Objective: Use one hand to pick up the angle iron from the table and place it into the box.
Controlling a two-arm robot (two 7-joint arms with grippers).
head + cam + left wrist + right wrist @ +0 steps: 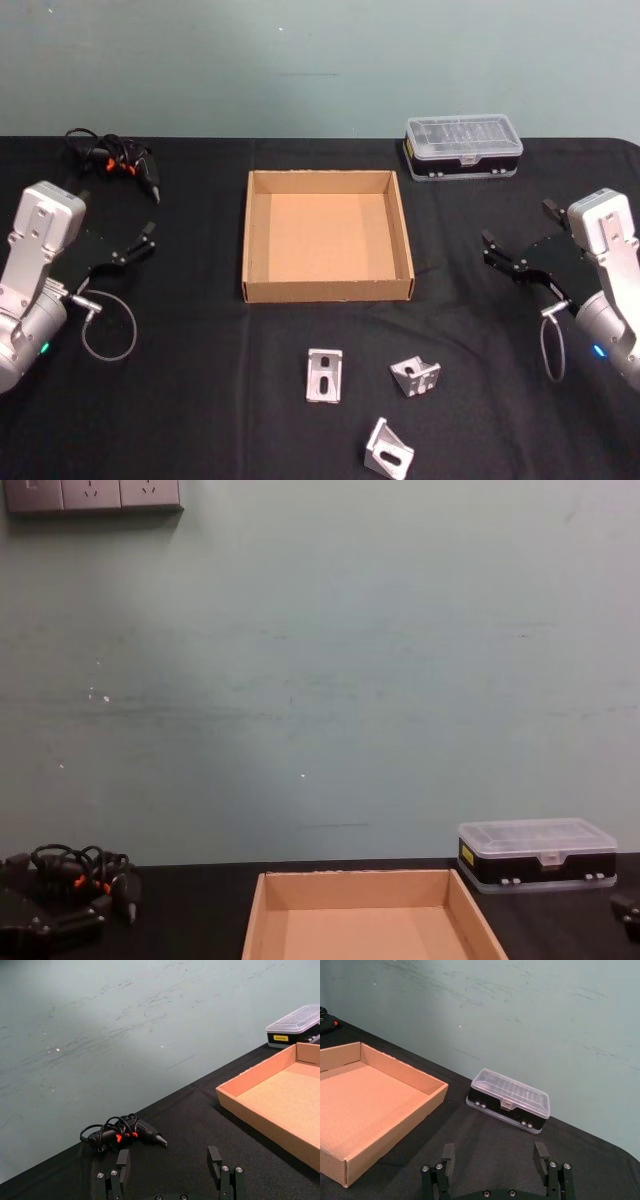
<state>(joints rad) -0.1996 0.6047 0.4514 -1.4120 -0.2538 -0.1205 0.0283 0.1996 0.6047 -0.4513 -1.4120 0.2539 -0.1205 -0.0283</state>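
Three angle irons lie on the table (200, 400) on the near side of the box (327, 291), apart from one another: the left angle iron (324, 375), the right angle iron (415, 376) and the nearest angle iron (389, 450). None is in the box.

Assessment of handling: each is a small bright-metal bracket with slotted flanges. It is judged rigid, not fragile and fairly light, with smooth faces liable to slip. The soundest hold appears to be a pinch across the upstanding flange.

The left gripper (135, 245) hovers at the left of the table and the right gripper (518, 225) at the right. Each has its jaws spread with nothing between them.

Surroundings: a black case (463, 146) with a clear lid sits far right, and a corded tool (115, 160) far left. Both are well apart from the brackets. Nothing blocks the approach, and the box's low near wall is the only barrier to carry over.
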